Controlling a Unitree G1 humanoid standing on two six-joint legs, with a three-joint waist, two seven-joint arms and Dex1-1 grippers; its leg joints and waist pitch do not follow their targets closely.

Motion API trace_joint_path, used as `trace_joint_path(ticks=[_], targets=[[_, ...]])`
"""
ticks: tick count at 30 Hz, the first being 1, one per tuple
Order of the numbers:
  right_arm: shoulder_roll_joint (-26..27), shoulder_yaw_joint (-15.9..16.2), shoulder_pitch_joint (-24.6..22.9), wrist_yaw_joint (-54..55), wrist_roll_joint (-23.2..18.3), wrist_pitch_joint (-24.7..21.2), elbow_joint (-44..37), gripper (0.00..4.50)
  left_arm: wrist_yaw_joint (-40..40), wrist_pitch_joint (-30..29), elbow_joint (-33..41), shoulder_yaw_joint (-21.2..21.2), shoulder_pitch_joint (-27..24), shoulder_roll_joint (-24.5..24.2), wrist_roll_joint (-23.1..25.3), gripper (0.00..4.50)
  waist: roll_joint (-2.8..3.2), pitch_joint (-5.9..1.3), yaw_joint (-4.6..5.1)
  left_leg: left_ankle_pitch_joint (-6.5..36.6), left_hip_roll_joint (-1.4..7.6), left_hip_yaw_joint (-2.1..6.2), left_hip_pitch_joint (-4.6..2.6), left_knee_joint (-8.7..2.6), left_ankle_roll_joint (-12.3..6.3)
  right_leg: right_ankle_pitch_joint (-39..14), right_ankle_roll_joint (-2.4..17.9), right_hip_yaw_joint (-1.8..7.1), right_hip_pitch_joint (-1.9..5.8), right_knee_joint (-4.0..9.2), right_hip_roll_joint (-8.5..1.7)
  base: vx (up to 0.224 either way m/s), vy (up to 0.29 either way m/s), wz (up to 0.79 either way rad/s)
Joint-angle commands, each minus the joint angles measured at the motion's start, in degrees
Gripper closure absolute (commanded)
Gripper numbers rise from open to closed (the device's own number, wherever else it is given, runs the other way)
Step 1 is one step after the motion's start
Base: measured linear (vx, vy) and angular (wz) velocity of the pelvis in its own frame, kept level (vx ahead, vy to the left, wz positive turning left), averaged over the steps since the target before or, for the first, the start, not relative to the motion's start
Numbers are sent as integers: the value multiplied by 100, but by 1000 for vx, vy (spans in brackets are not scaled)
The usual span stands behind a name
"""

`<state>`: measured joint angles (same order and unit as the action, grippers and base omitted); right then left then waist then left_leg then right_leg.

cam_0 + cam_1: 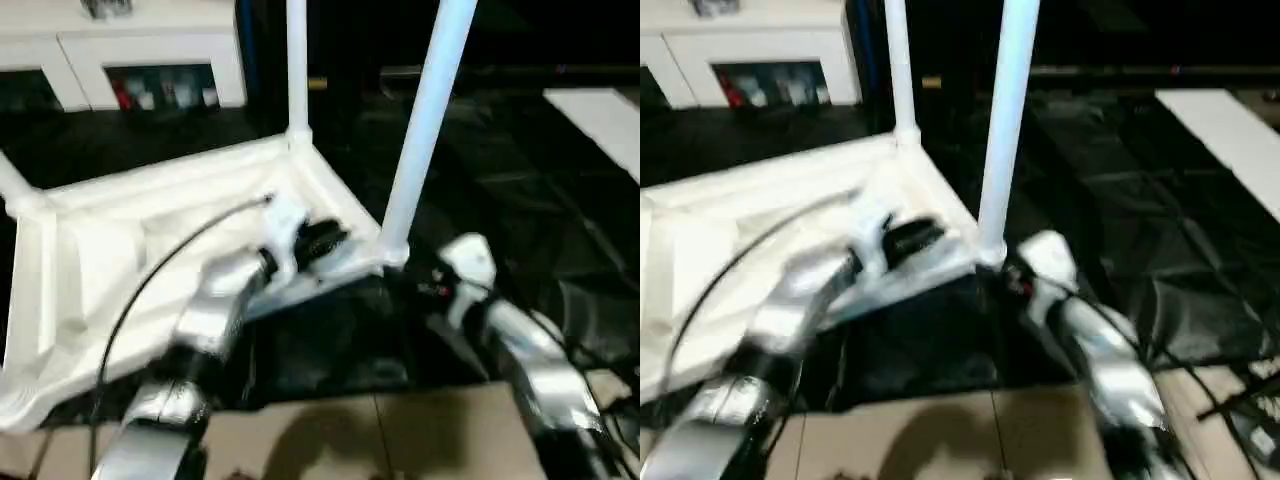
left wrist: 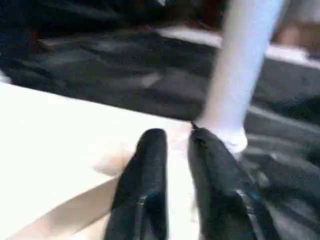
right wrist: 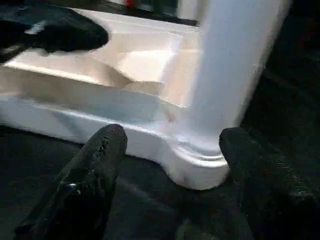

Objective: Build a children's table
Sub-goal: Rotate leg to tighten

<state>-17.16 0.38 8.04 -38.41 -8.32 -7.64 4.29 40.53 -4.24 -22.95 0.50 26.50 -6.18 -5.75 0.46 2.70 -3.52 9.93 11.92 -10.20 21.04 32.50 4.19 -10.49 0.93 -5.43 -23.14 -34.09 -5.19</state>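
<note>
With a leg (image 1: pixel 425 120) seated in the upturned tabletop's (image 1: pixel 120 250) near corner socket, the left gripper (image 2: pixel 175 142) nearly closed on nothing and the right gripper (image 3: pixel 172 142) gaping empty, fetching another leg seems next.

Setting: indoor test or demo room, staged like a home. I work over black sheeting (image 1: pixel 480 180) spread on a tiled floor (image 1: pixel 400 440). Beyond the sheeting, a white glass-door cabinet (image 1: pixel 150 60) with small items on its shelf.
</note>
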Motion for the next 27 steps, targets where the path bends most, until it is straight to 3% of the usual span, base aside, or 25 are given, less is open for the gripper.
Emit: trace_joint_path(ticks=[1, 2, 3, 6, 8, 11, 13, 16, 19, 27], targets=[[-217, -5, -290, -299, -233, -308, -553, 110, -401, -416, 898, -167, -277, 50, -99, 316, -27, -299, -7, 1532, 190, 6, -48, -360, -448, -1550, 999, 289, 301, 474, -279, 0, 0, 0], [-250, 0, -346, -338, -260, -343, -626, 110, -457, -468, 1016, -181, -343, 66, -103, 309, -22, -301, -26, 1560, 195, 18, -45, -363, -418, -1606, 957, 290, 310, 485, -289, 0, 0, 0], [-311, -4, -483, -409, -316, -396, -775, 110, -636, -529, 1305, -221, -538, 127, -79, 267, -26, -294, -23, 1591, 213, 17, -43, -370, -381, -1580, 919, 302, 302, 497, -283, 0, 0, 0], [-298, -95, -751, -338, -433, -640, -1040, 110, -1007, -689, 2043, -276, -1138, 261, -59, 271, -37, -283, -3, 1532, 157, 16, 7, -363, -394, -1680, 785, 289, 296, 520, -262, 0, 0, 0], [-298, -95, -751, -338, -433, -640, -1040, 110, -1007, -689, 2043, -276, -1138, 261, -59, 226, -48, -286, 1, 1512, 142, 21, 13, -356, -375, -1795, 684, 289, 284, 537, -253, 0, 0, 0], [-298, -95, -751, -338, -433, -640, -1040, 110, -1007, -689, 2043, -276, -1138, 261, -59, 220, -49, -285, 0, 1536, 130, 34, 11, -356, -315, -1862, 584, 289, 283, 542, -255, 0, 0, 0], [-298, -95, -751, -338, -433, -640, -1040, 110, -1007, -689, 2043, -276, -1138, 261, -59, 182, -44, -301, -5, 1444, 134, 40, 10, -349, -312, -1700, 590, 292, 289, 522, -256, 0, 0, 0], [-298, -95, -751, -338, -433, -640, -1040, 110, -1007, -689, 2043, -276, -1138, 261, -59, 170, -45, -325, -5, 1236, 132, 35, 13, -320, -353, -1196, 720, 298, 308, 465, -249, 0, 0, 0], [-298, -95, -751, -338, -433, -640, -1040, 110, -1007, -689, 2043, -276, -1138, 261, -59, 126, -46, -334, -10, 1106, 122, 28, 21, -299, -423, -990, 802, 293, 326, 443, -253, 0, 0, 0], [-298, -95, -751, -338, -433, -640, -1040, 110, -1007, -689, 2043, -276, -1138, 261, -59, 49, -38, -325, -8, 1250, 129, 35, 7, -306, -382, -1289, 758, 286, 324, 465, -257, 0, 0, 0]])
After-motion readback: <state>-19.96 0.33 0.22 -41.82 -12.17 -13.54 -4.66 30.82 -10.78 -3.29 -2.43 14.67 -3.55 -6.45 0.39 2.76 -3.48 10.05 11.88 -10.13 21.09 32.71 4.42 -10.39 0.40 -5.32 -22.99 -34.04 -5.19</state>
